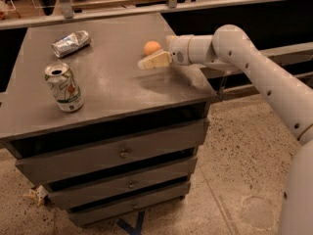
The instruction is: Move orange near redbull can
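The orange rests on the grey cabinet top, right of centre near the back. My gripper comes in from the right and is open at the orange. Its cream near finger lies just in front of the fruit; the far finger shows in part to the right of it. The orange is still on the surface. The redbull can, silver and crumpled, lies on its side at the back left, well left of the orange.
A white can with green and red markings stands upright at the front left. The cabinet has three drawers. A rail and shelf run behind it. The speckled floor lies to the right.
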`<state>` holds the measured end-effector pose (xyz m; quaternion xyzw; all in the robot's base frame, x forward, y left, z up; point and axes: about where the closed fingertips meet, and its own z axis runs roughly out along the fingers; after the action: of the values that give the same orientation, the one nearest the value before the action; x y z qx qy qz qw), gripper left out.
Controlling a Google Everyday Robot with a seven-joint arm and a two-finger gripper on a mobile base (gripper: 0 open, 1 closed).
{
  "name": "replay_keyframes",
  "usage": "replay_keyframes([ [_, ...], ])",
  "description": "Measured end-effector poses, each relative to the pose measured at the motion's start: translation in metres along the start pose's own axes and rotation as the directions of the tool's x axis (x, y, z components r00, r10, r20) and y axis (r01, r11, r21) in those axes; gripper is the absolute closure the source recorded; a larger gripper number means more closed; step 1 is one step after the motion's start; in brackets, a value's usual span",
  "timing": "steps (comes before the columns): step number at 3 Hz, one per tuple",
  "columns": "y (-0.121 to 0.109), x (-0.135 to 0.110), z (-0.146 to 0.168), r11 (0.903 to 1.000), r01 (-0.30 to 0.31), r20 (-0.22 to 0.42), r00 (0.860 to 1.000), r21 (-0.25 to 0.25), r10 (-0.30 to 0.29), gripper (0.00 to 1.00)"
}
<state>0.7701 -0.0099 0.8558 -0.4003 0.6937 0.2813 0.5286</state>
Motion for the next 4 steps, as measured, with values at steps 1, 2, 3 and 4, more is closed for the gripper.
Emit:
replay_keyframes([
  [1, 0.0007, -0.0045, 0.0240, 0.9998, -0.014, 0.035, 0.999, 0.012, 0.013, 0.00],
  [2, 0.0003, -0.0032, 0.0261, 0.9998, -0.013, 0.035, 0.999, 0.017, 0.013, 0.00],
  [3, -0.0016, -0.0017, 0.0281, 0.9997, -0.011, 0.033, 0.999, 0.021, 0.010, 0.18],
  [4, -0.0026, -0.0013, 0.0275, 0.9997, -0.005, 0.037, 0.999, 0.025, 0.004, 0.41],
])
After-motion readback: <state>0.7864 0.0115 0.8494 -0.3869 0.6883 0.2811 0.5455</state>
